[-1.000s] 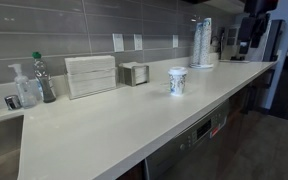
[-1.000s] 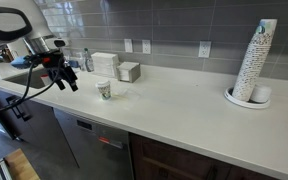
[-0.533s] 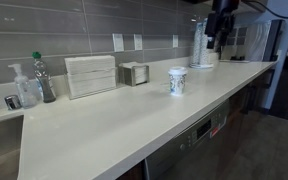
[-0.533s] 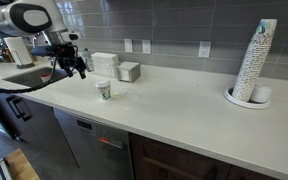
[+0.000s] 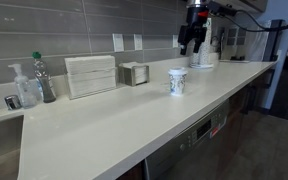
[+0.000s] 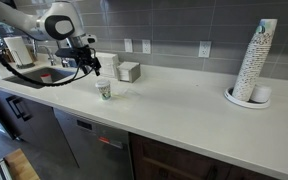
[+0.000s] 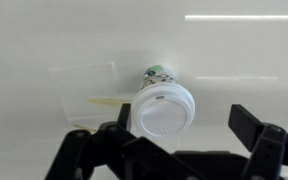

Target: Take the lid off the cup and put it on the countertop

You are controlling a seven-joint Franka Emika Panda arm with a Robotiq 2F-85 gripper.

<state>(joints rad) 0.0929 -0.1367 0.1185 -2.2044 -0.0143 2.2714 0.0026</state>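
The short white cup [image 5: 177, 84] with a blue-grey pattern stands on the off-white countertop [image 5: 114, 125], and the round white lid [image 5: 177, 70] sits on its rim. Both also show in an exterior view, the cup [image 6: 105, 92] and the lid [image 6: 104, 83]. My gripper [image 5: 192, 42] hangs in the air above and behind the cup, open and empty; in an exterior view the gripper [image 6: 90, 68] is up and left of the cup. In the wrist view the lid [image 7: 164, 108] lies just ahead of my gripper [image 7: 184, 132], nearer one finger, not touched.
A tall stack of white cups [image 5: 202, 42] stands at the counter's far end, seen too in an exterior view [image 6: 254, 62]. A white dispenser box [image 5: 90, 75], a small metal holder [image 5: 135, 73] and bottles [image 5: 44, 78] line the tiled wall. A sink [image 6: 34, 75] lies beyond.
The arm has swung in from the counter's end toward the cup and now hangs over it. The cup and lid have not moved.
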